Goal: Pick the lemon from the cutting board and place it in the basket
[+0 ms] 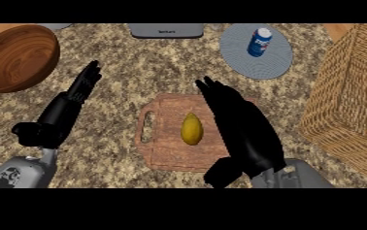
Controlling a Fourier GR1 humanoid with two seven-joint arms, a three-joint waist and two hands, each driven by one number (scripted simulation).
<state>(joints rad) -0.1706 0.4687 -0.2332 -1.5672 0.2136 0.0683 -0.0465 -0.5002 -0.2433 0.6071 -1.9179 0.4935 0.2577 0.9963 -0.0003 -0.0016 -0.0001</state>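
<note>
One basket (342, 98) fills the frame's right edge, well apart from the board (179, 132) at lower centre. The right hand (240, 127) lies over the board's right side, its fingers straight and pressed together, just beside the lemon (191, 128) but not touching it as far as I can tell. The left hand (68, 107) rests at the left, fingers straight and up. The lemon lies at the board's middle, upright in the frame. To grasp well, the hand should shift left, centre over the lemon and curl around its wide middle.
</note>
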